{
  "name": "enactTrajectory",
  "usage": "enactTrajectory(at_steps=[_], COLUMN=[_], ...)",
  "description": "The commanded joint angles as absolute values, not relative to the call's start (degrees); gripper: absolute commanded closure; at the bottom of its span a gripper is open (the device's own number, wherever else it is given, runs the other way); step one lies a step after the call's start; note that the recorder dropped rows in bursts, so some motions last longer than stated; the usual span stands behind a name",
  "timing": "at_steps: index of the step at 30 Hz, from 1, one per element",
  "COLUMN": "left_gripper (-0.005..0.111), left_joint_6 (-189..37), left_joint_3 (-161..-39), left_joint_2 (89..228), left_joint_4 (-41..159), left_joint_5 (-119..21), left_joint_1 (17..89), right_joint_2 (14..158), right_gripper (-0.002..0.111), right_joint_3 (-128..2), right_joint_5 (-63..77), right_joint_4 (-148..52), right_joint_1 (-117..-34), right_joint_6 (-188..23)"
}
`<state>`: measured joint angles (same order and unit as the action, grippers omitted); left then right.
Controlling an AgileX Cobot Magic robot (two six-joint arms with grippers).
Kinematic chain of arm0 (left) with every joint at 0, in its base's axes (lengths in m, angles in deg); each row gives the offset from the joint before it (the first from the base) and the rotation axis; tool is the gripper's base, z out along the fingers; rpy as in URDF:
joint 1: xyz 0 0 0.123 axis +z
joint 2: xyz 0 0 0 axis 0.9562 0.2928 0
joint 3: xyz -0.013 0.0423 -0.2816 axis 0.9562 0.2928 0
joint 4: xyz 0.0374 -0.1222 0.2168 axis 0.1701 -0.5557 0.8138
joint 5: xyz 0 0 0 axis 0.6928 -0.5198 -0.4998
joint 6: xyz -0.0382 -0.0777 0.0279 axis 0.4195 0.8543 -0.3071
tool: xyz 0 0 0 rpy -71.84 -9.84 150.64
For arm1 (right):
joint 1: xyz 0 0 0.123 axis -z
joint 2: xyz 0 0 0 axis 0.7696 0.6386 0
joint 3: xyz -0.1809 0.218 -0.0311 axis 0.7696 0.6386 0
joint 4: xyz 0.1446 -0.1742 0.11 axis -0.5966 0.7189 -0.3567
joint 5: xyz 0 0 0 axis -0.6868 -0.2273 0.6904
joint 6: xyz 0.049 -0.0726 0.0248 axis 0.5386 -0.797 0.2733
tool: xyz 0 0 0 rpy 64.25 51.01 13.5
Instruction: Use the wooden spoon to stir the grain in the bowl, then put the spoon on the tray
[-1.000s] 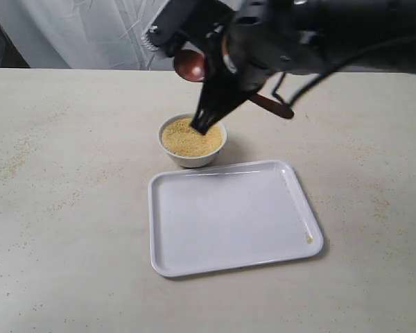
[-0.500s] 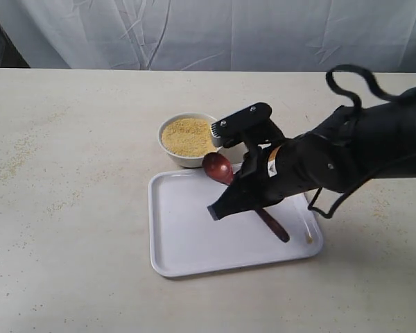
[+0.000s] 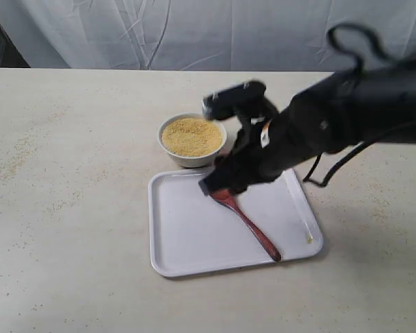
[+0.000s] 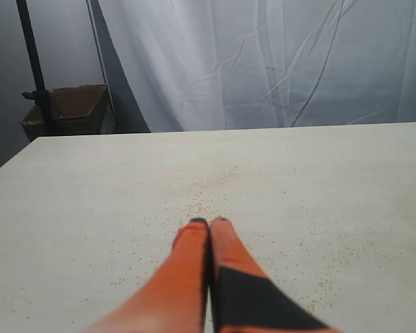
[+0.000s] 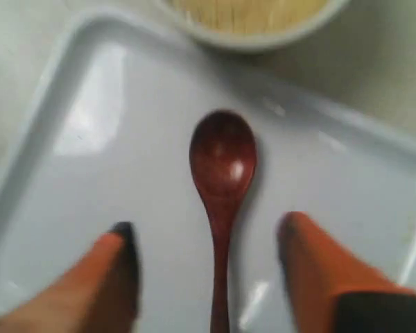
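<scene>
The wooden spoon (image 3: 251, 224) lies flat on the white tray (image 3: 194, 243), its round end toward the bowl and its handle toward the tray's right front corner. In the right wrist view the wooden spoon (image 5: 222, 166) rests on the tray (image 5: 90, 159) between my spread orange fingers, untouched. My right gripper (image 5: 208, 232) is open just above it; in the exterior view the right gripper (image 3: 215, 186) hangs over the spoon's round end. The small white bowl (image 3: 192, 158) holds yellow grain (image 3: 191, 136) behind the tray. My left gripper (image 4: 209, 222) is shut and empty over bare tabletop.
Loose grains are scattered over the beige table (image 3: 69, 208) and a few lie at the tray's right edge (image 3: 309, 238). A white curtain (image 3: 194, 31) hangs behind the table. A brown box (image 4: 73, 104) stands beyond the table's far corner in the left wrist view.
The right arm carried the spoon from above the bowl down to the tray. The gripper has let go and the spoon now lies flat on the tray. The arm has lifted slightly.
</scene>
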<state>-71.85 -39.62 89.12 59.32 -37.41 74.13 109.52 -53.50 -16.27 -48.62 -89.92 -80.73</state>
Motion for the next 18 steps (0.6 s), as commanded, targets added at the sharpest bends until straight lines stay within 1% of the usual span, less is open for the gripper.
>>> enactTrajectory(at_steps=[1,2,4,6,8,12,18], left_gripper=[0.106,0.106,0.106,0.106,0.106,0.106,0.106], left_joint_6=[-71.87,-71.87,-71.87,-71.87,-71.87,-71.87,-71.87], left_joint_3=[-39.38,-39.38,-39.38,-39.38,-39.38,-39.38,-39.38], left_joint_2=[88.85,88.85,88.85,88.85,88.85,88.85,88.85], left_joint_4=[59.64,59.64,59.64,59.64,59.64,59.64,59.64], left_joint_5=[-37.83,-37.83,-37.83,-37.83,-37.83,-37.83,-37.83], left_joint_1=[73.82,73.82,73.82,73.82,73.82,73.82,73.82], right_joint_2=[86.53,79.40,65.44,56.85,48.82,35.67,22.70], right_gripper=[0.100,0.098,0.098,0.098,0.098,0.098,0.098], right_joint_3=[-51.39,-47.00,-34.41,-26.11,-20.19,-11.60,-4.14], right_joint_5=[-20.26,-17.53,-10.37,-5.68,-4.08,-4.08,-4.44], right_joint_4=[-47.65,-47.65,-48.46,-49.65,-49.65,-49.65,-48.96], right_joint_1=[-89.80,-89.80,-89.80,-89.80,-89.80,-89.80,-89.80], right_joint_6=[-81.97,-81.97,-81.97,-81.97,-81.97,-81.97,-81.97])
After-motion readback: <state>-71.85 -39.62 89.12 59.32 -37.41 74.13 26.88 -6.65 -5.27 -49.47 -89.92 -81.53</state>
